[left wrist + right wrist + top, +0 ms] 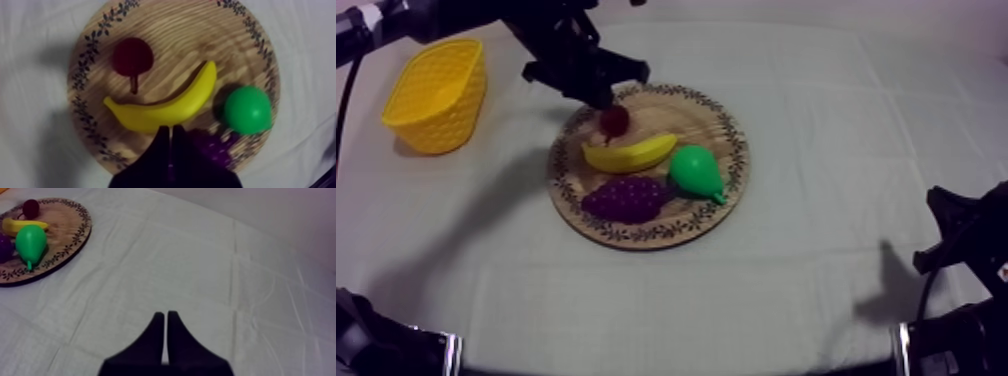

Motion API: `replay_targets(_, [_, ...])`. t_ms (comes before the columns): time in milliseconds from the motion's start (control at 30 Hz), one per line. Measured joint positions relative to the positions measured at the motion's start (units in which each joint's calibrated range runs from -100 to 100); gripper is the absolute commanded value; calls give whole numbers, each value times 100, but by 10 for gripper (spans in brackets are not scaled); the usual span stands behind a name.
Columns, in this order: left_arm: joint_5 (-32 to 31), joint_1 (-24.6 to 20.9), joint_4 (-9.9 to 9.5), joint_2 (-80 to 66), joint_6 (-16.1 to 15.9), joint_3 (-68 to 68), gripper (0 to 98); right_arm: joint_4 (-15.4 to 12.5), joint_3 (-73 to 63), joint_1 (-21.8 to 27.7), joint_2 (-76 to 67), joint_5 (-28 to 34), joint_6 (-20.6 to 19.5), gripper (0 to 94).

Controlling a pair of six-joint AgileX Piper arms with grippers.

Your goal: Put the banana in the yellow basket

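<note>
The yellow banana (631,153) lies across the middle of the round wooden board (681,112), its curve bowing toward the grapes. My left gripper (601,100) hangs over the board's far rim, just above the small red fruit (615,120). In the left wrist view its fingers lie together as a narrow wedge (171,129), shut on nothing, right above the banana (165,107) on the board (175,45). The yellow basket (436,95) stands at the far left of the table. My right gripper (166,314) is shut over bare cloth, low at the right side (956,230).
A green pear (694,172) and a purple bunch of grapes (626,198) lie on the board close beside the banana. From the right wrist the board (75,235) shows far off with the fruit on it. Open cloth lies between board and basket.
</note>
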Motion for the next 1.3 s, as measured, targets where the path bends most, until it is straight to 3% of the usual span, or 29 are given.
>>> replay_targets(400, [67, 69, -338, -71, -2402, 268, 94, 0, 0, 0, 0, 0, 0, 4])
replay_targets(667, [-486, 157, -367, -170, -3370, 577, 137, 0, 0, 0, 0, 0, 0, 4])
replay_targets(800, [-562, 188, -379, -170, -3531, 595, 267, 0, 0, 0, 0, 9, 0, 4])
replay_targets(1000, [-565, 228, -493, -84, -3408, 679, 477, 0, 0, -4, 0, 1, 0, 4])
replay_targets(1300, [-482, 282, -643, 174, -3101, 627, 589, 0, 0, -9, 0, 1, 0, 4])
